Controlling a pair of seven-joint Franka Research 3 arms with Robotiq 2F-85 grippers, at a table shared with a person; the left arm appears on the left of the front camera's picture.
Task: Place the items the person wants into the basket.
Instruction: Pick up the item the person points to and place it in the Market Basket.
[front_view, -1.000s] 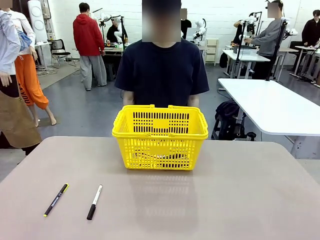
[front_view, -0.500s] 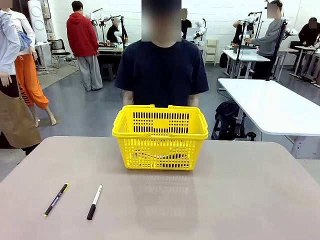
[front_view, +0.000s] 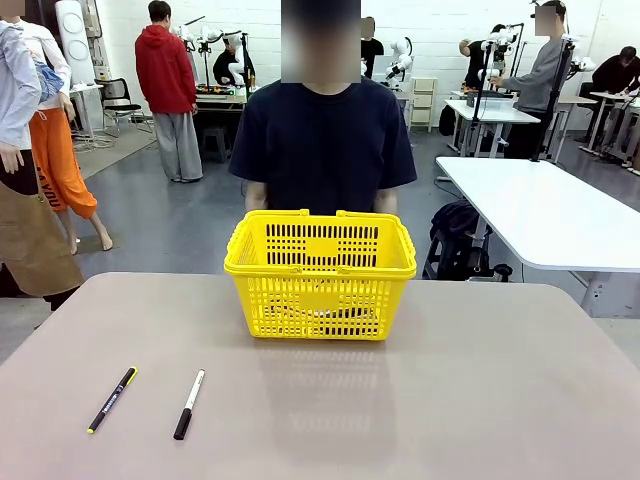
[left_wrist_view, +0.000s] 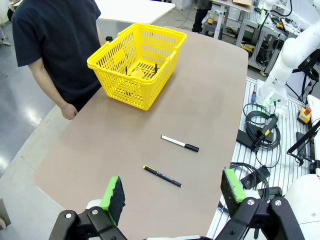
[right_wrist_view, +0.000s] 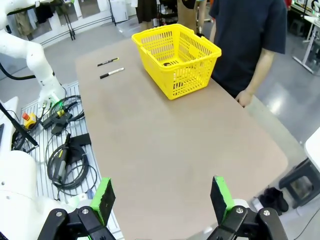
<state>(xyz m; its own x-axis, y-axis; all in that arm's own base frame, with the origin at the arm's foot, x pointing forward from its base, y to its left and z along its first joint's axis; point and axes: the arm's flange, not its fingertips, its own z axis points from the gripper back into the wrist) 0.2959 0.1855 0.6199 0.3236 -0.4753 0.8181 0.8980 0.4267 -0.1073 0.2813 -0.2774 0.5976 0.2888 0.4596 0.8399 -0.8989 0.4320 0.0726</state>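
Observation:
The yellow basket (front_view: 320, 275) stands at the far middle of the table, right in front of the person (front_view: 325, 140) in a dark T-shirt, whose arms hang down behind it. In the left wrist view small dark and yellow items (left_wrist_view: 136, 73) lie on the floor of the basket (left_wrist_view: 137, 62), too small to tell apart. My left gripper (left_wrist_view: 173, 189) hangs open high over the table's near left corner, holding nothing. Over the near right side my right gripper (right_wrist_view: 162, 197) is open too, far from the basket (right_wrist_view: 175, 52).
A black pen with a yellow end (front_view: 112, 399) and a black-and-white marker (front_view: 189, 403) lie at the near left of the table. Cables and the arms' bases sit beyond the near edge. Other people and tables stand far behind.
Nothing on the table has moved. Only people far in the background have shifted.

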